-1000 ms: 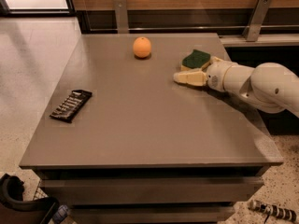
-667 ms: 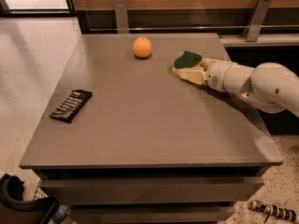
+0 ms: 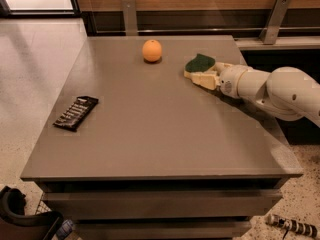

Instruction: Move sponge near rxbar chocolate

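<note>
One orange [image 3: 152, 50] sat just left of sponge [image 3: 200, 62] at table [image 3: 165, 134] far right. Gripper [image 3: 201, 74] clamped around sponge. Rxbar chocolate [image 3: 76, 112] lay well apart, near left edge.

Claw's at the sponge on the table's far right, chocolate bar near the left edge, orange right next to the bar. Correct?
No. The orange is not by the chocolate bar; it sits at the far side, near the sponge and claw, per the camera view. Rest holds.
</note>
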### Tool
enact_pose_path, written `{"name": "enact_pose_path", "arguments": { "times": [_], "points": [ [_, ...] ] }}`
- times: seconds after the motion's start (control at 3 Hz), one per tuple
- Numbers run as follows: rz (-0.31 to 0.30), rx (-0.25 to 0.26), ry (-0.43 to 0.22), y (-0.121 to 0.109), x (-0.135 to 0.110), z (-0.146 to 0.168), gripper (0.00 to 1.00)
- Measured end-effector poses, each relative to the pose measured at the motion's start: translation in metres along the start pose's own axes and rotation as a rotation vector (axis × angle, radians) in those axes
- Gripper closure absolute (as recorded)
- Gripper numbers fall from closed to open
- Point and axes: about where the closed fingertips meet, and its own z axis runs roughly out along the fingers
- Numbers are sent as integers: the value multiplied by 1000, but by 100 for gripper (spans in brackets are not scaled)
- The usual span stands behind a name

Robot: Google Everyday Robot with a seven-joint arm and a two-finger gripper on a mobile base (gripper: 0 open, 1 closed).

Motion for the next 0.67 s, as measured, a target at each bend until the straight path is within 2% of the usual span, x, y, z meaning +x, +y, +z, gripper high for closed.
{"name": "enact_pose_path", "arguments": {
  "times": [0.33, 0.67],
  "points": [
    [0, -4, 0, 2, 0, 2, 100],
    [-18, -6, 28, 5, -2, 3, 100]
  ]
}}
